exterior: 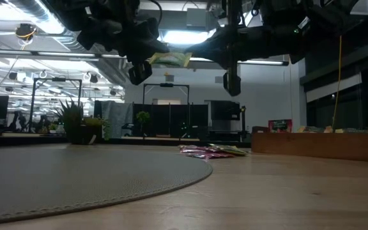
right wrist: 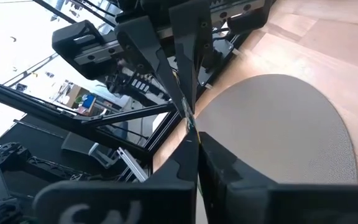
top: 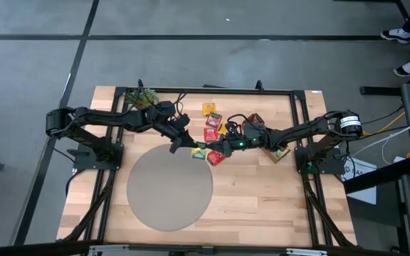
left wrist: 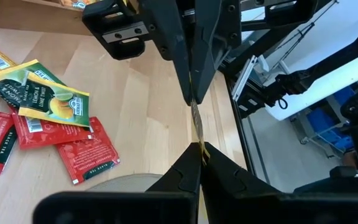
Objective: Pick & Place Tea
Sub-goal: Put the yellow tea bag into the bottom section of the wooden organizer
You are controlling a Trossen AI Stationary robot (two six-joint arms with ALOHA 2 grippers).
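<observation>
Above the round grey mat [top: 169, 186], one tea sachet [exterior: 169, 59] is pinched by both closed grippers, left gripper [top: 179, 146] and right gripper [top: 206, 151]; one should be released gently.

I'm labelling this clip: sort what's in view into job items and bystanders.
Job: yellow-green tea sachet pinched between left fingers and right fingers; loose tea sachets; wooden tray; round grey mat.
Bystanders: potted plant; a person's shoes.

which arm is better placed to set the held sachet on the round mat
Left, probably. Both tools pinch one raised sachet between them, but the left tool already hangs at the round mat's edge; the right tool reaches farther across.
</observation>
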